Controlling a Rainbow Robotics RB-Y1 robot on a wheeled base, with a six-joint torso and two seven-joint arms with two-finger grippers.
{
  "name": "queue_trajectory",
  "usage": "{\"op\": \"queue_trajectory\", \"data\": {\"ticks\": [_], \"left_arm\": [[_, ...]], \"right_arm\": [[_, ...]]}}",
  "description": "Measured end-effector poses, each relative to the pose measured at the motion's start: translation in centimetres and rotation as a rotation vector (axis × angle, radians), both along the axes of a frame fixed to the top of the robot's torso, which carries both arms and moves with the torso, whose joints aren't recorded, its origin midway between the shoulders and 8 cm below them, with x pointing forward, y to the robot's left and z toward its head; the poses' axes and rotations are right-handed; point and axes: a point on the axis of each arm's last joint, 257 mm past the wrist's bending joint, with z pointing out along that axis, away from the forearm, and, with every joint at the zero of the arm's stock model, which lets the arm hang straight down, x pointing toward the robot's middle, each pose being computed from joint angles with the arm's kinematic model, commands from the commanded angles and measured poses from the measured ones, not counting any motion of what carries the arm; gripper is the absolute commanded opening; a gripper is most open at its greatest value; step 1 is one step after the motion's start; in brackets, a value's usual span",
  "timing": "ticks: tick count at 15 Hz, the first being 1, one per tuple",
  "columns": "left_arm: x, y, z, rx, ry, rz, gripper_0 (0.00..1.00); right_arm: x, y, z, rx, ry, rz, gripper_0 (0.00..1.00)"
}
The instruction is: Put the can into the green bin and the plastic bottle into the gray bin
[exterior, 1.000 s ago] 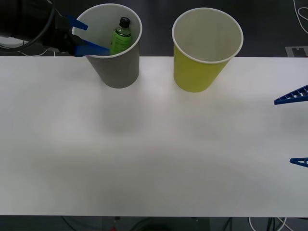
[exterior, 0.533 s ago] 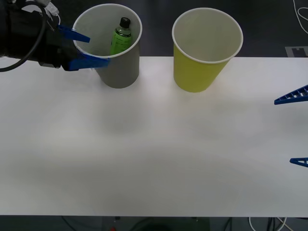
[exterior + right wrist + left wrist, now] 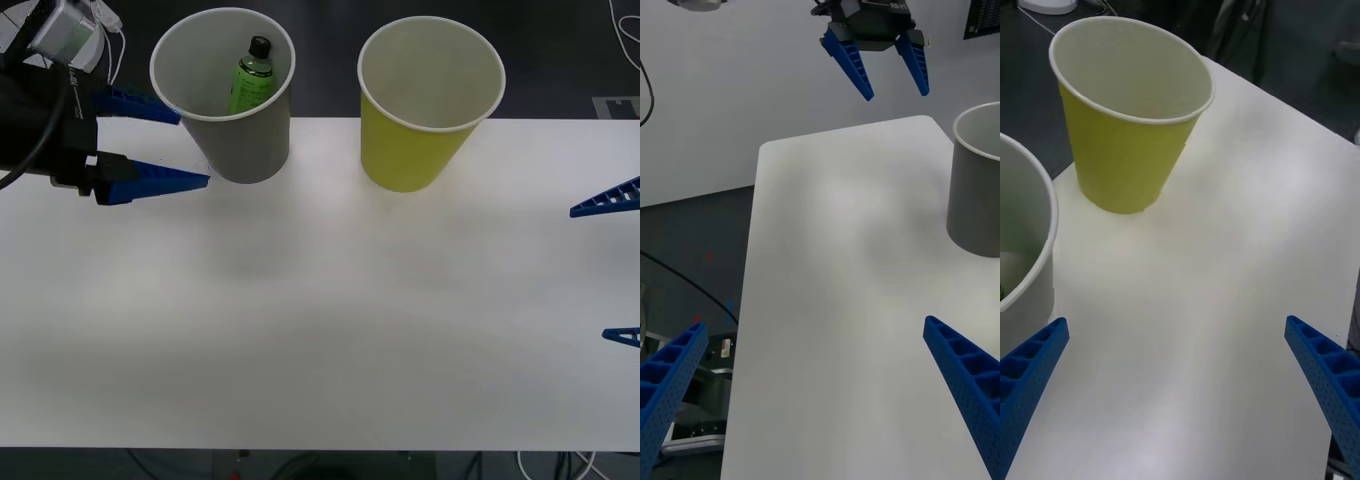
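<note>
Plastic bottle (image 3: 252, 76) stays in gray bin (image 3: 240, 140); left gripper (image 3: 190, 145), fingers spread, has withdrawn.

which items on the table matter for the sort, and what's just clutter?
Job items:
gray bin
plastic bottle, standing inside the gray bin
green bin, no can seen in it
left end effector, open beside the gray bin

Just there:
cables on the floor behind the table
</note>
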Motion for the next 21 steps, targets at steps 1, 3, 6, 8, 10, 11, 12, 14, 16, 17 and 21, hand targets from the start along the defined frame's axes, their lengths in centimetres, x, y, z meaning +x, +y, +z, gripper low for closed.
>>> {"op": "queue_trajectory", "data": {"ticks": [1,3,6,8,10,11,12,14,16,17,21], "left_arm": [[-0.4,0.2,-0.3,0.001,-0.013,-0.018,1.0],[-1.4,0.7,-1.1,0.007,-0.036,-0.048,1.0],[-2.8,1.3,-2.3,0.02,-0.064,-0.087,1.0],[-3.6,1.5,-2.9,0.033,-0.086,-0.114,1.0],[-4.4,1.7,-3.6,0.037,-0.102,-0.141,1.0],[-4.8,1.9,-3.9,0.041,-0.111,-0.153,1.0],[-5.2,2.0,-4.2,0.045,-0.124,-0.167,1.0],[-6.1,2.4,-4.9,0.056,-0.145,-0.194,1.0],[-6.9,2.9,-5.6,0.073,-0.161,-0.221,1.0],[-7.4,3.3,-5.8,0.089,-0.168,-0.238,1.0],[-9.2,4.6,-6.8,0.138,-0.177,-0.274,1.0]], "right_arm": [[0.0,0.0,0.0,0.0,0.0,0.0,1.0],[0.0,0.0,0.0,0.0,0.0,0.0,1.0],[0.0,0.0,0.0,0.0,0.0,0.0,1.0],[0.0,0.0,0.0,0.0,0.0,0.0,1.0],[0.0,0.0,0.0,0.0,0.0,0.0,1.0],[0.0,0.0,0.0,0.0,0.0,0.0,1.0],[0.0,0.0,0.0,0.0,0.0,0.0,1.0],[0.0,0.0,0.0,0.0,0.0,0.0,1.0],[0.0,0.0,0.0,0.0,0.0,0.0,1.0],[0.0,0.0,0.0,0.0,0.0,0.0,1.0],[0.0,0.0,0.0,0.0,0.0,0.0,1.0]]}}
